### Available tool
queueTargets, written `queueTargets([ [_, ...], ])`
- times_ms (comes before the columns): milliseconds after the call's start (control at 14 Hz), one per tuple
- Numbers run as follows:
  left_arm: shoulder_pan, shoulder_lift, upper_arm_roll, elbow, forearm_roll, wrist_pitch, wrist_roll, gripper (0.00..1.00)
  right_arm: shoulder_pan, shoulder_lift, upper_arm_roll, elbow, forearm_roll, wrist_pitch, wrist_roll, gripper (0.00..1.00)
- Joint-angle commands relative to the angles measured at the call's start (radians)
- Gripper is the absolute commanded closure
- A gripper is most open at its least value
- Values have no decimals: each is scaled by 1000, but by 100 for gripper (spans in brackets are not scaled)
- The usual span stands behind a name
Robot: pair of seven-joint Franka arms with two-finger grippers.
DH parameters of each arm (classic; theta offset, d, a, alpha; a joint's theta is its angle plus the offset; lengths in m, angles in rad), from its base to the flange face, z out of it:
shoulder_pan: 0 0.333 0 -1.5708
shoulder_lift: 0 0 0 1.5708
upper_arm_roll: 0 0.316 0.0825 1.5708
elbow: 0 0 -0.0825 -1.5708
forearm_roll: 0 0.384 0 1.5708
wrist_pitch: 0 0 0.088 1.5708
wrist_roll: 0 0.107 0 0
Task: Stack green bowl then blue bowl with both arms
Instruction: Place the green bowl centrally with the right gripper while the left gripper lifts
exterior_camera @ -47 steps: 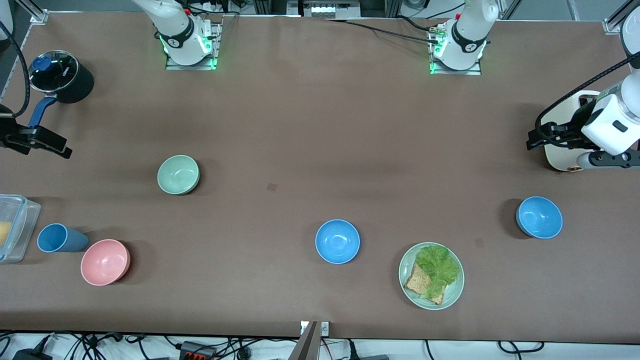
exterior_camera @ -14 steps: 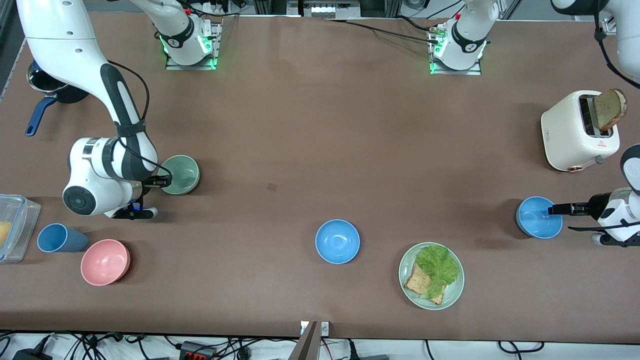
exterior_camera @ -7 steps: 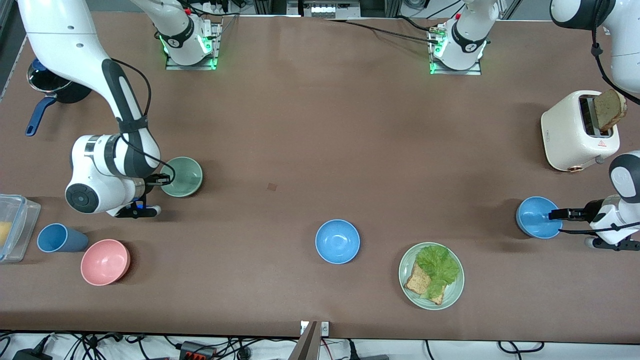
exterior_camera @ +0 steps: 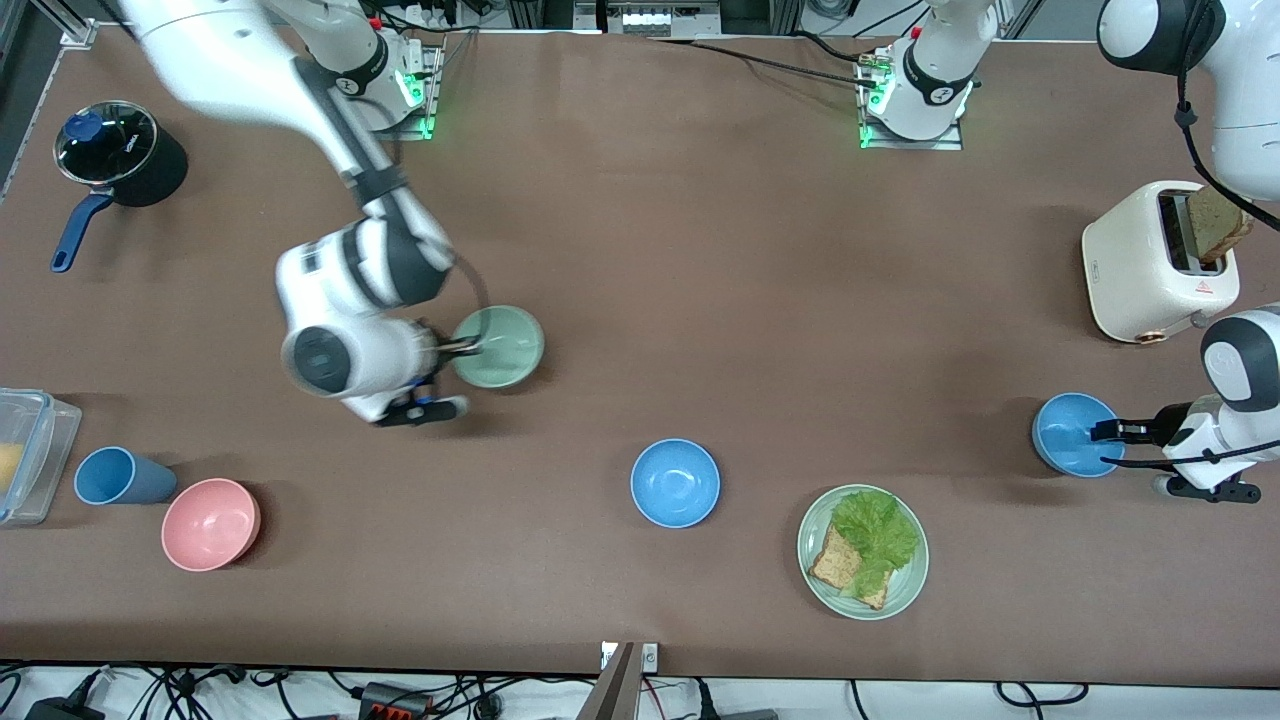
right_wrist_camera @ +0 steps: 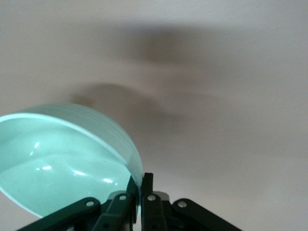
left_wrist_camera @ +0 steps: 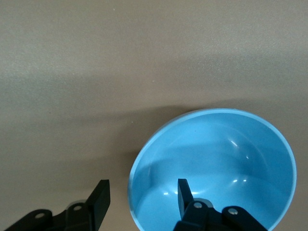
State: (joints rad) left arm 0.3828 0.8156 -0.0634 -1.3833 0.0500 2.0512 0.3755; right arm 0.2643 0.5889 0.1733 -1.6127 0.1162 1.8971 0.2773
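My right gripper (exterior_camera: 468, 348) is shut on the rim of the green bowl (exterior_camera: 500, 346) and holds it over the table, between the right arm's end and the middle. In the right wrist view the fingers (right_wrist_camera: 148, 188) pinch the bowl's wall (right_wrist_camera: 62, 154), and the bowl's shadow lies on the table below. My left gripper (exterior_camera: 1103, 432) is open at the blue bowl (exterior_camera: 1072, 436) near the left arm's end. In the left wrist view one finger (left_wrist_camera: 183, 191) is inside the bowl (left_wrist_camera: 226, 159) and the other finger (left_wrist_camera: 100, 198) is outside its rim. A second blue bowl (exterior_camera: 675, 483) sits mid-table.
A pale green plate with lettuce and toast (exterior_camera: 905, 590) lies nearer the camera between the two blue bowls. A white toaster (exterior_camera: 1140, 262) stands by the left arm. A pink bowl (exterior_camera: 210, 523), blue cup (exterior_camera: 120, 477), plastic box (exterior_camera: 35, 450) and black pot (exterior_camera: 125, 150) are at the right arm's end.
My right gripper has carried the green bowl toward the middle of the table. My left gripper has come down to the blue bowl's rim.
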Motion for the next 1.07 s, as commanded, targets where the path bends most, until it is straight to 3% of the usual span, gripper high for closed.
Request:
queueTargets([
  [0, 5, 13, -9, 27, 13, 0, 52, 67, 105, 12, -6, 7, 66, 46, 94, 100],
  [429, 7, 4, -21, 29, 2, -13, 85, 99, 256, 97, -6, 37, 123, 170, 282, 100],
  [714, 10, 1, -36, 29, -19, -52, 86, 99, 318, 117, -6, 36, 123, 181, 367, 100],
  [929, 10, -54, -67, 29, -19, -141, 86, 99, 329, 117, -6, 25, 122, 172, 367, 100],
  [1000, 8, -82, -79, 29, -19, -170, 86, 99, 334, 117, -6, 24, 123, 172, 367, 80],
])
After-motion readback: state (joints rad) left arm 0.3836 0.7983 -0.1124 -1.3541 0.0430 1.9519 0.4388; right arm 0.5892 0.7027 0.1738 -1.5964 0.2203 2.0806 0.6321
